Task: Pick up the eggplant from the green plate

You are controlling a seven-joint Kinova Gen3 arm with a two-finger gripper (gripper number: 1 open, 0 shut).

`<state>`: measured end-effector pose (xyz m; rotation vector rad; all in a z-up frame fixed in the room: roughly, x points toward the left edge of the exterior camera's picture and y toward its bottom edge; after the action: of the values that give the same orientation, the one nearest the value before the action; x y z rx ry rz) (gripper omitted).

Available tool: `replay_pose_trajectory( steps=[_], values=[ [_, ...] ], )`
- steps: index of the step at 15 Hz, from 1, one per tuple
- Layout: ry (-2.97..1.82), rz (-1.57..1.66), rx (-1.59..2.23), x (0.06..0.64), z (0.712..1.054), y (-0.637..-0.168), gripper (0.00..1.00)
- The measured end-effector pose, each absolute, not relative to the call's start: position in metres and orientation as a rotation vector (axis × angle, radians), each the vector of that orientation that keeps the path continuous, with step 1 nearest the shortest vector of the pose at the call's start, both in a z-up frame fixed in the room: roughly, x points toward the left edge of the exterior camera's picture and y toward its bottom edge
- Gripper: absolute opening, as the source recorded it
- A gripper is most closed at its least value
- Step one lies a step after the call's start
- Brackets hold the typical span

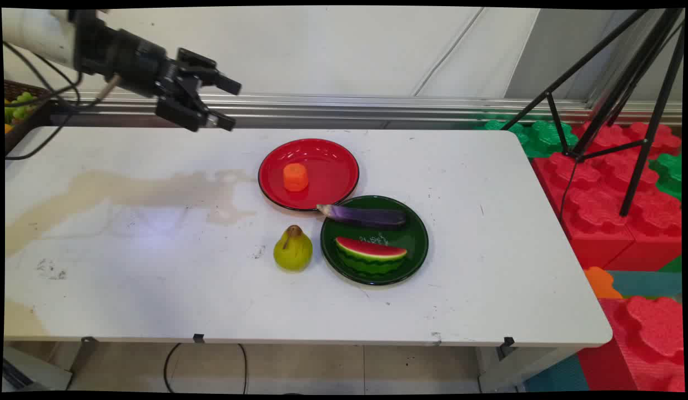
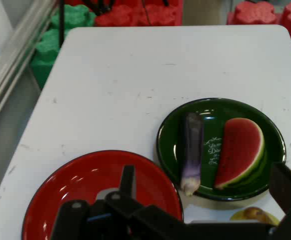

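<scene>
Black two-finger gripper (image 1: 227, 103) hangs spread apart and empty up left of the round red plate (image 1: 332, 166) with an orange carrot chunk (image 1: 295, 176).

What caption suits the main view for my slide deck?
Open gripper raised above the white table's far left; carrot piece on red plate, eggplant and watermelon slice on green plate, pear beside.

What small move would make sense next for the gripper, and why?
Probably a move rightward and down toward the red plate. The gripper hangs open and empty above the table's far left edge, and the orange piece on that plate is the nearest thing.
</scene>
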<state>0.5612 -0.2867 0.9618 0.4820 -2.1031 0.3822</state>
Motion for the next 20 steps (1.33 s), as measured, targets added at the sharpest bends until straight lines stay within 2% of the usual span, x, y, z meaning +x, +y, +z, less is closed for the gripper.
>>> replay_pose_trajectory(
  steps=[8, 20],
  values=[
    [-2.198, 0.327, 0.413, 0.504, 0.937, -0.314, 1.0],
    [-2.371, 0.239, 0.371, 0.418, 0.866, -0.37, 1.0]
  ],
)
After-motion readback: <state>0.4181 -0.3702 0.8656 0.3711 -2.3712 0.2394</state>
